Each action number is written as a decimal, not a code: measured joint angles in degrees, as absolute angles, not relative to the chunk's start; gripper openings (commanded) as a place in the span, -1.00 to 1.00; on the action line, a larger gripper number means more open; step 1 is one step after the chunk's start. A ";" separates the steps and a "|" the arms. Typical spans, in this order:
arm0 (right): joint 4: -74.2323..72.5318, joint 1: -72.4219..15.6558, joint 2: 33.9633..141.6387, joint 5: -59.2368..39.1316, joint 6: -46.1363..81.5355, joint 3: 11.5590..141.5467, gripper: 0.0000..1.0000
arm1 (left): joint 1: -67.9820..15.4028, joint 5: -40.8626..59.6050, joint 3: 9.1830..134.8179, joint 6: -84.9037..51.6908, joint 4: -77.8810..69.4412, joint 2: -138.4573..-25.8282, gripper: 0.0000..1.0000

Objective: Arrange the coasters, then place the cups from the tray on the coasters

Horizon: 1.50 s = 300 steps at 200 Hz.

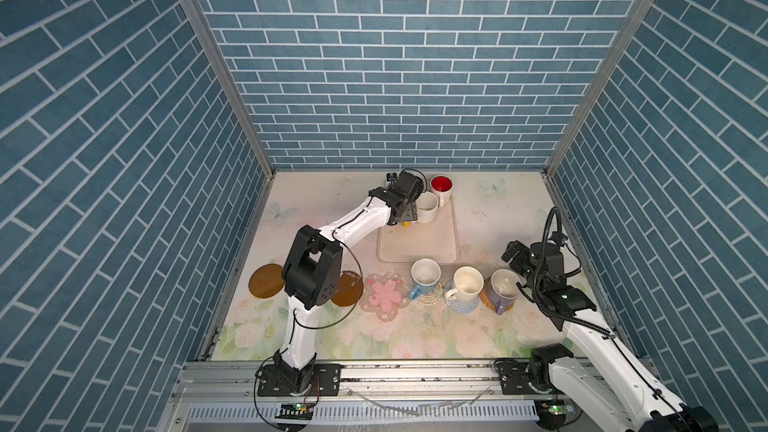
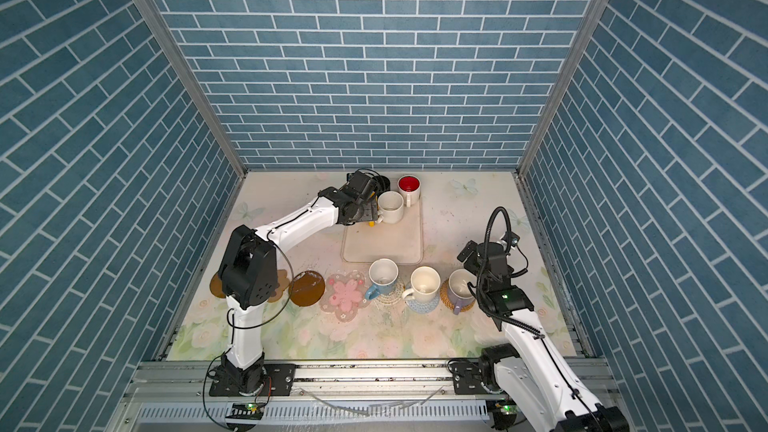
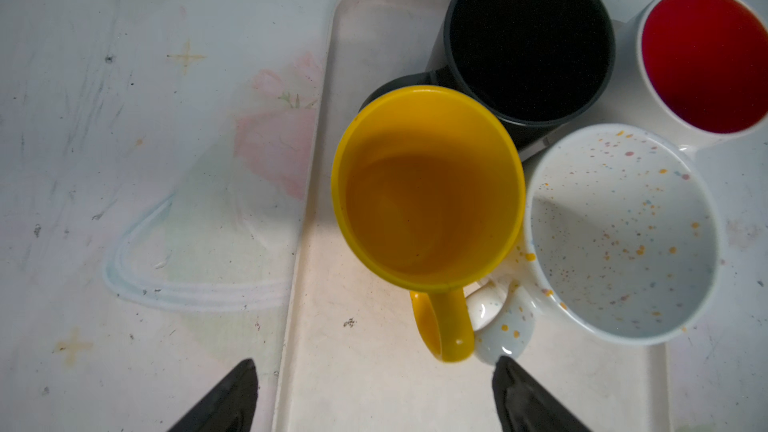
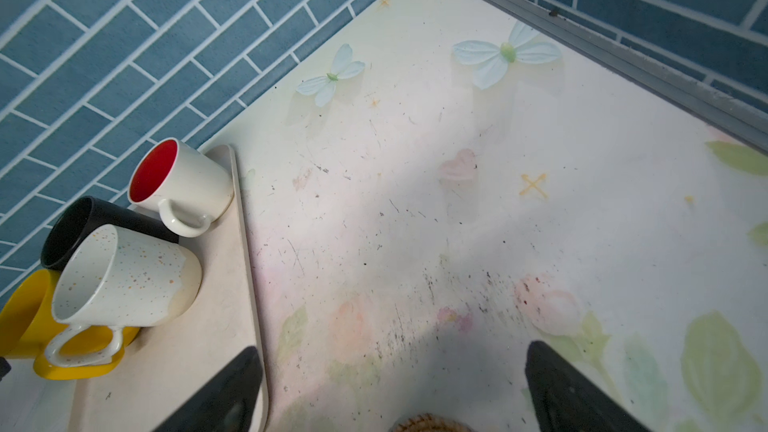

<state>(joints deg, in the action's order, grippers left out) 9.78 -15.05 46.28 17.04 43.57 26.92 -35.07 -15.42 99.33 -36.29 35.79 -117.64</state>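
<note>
Progress: three cups [image 1: 467, 282] sit on coasters [image 1: 465, 307], lower centre; four wait on the tray [image 1: 415, 251], upper centre. Left gripper [image 3: 374, 363] hangs wide open, empty, near the yellow cup [image 3: 428, 193]; right gripper [image 4: 392, 347] open, empty.

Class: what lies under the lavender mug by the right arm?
A tan woven coaster lies under the lavender mug. Only its outer edge shows; the mug covers its middle.

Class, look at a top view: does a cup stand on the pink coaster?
No, the pink coaster lies bare, with no cup on it.
</note>
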 measured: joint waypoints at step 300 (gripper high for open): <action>4.91 -15.05 51.00 14.24 43.72 26.92 0.97 | -32.42 -11.16 104.20 -36.64 36.36 -124.64 -0.44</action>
